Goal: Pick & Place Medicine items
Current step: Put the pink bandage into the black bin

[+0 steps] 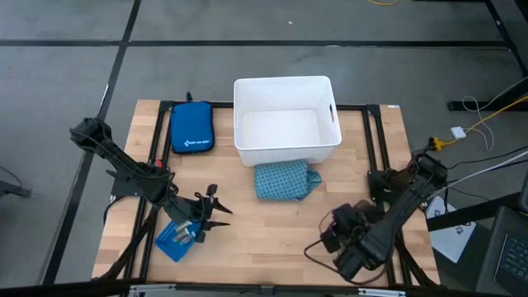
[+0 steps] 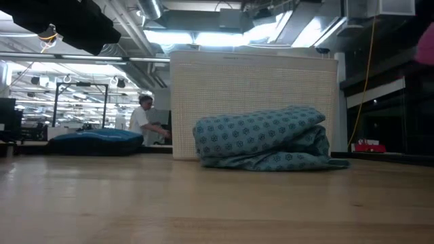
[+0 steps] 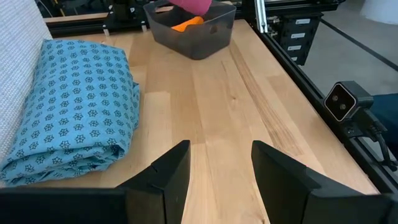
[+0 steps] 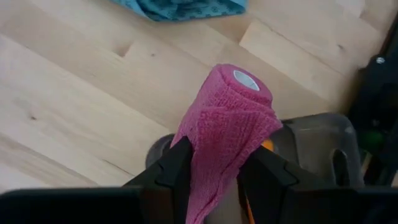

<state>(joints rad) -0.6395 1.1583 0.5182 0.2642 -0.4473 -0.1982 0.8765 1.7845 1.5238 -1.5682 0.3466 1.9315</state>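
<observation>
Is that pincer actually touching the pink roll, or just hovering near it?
Touching. The right wrist view shows the right pincer with both dark fingers pressed against the sides of the pink crinkly wrap roll, no gap either side, above the grey plastic tray.

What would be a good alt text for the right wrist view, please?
The right tool is shut on a pink bandage roll, holding it above a grey tray on the wooden table. A teal patterned pack lies farther off.

Our left gripper [image 1: 216,209] hovers high with fingers spread at the table's near left, while our right gripper [image 4: 214,168] pinches its load at near right.
</observation>
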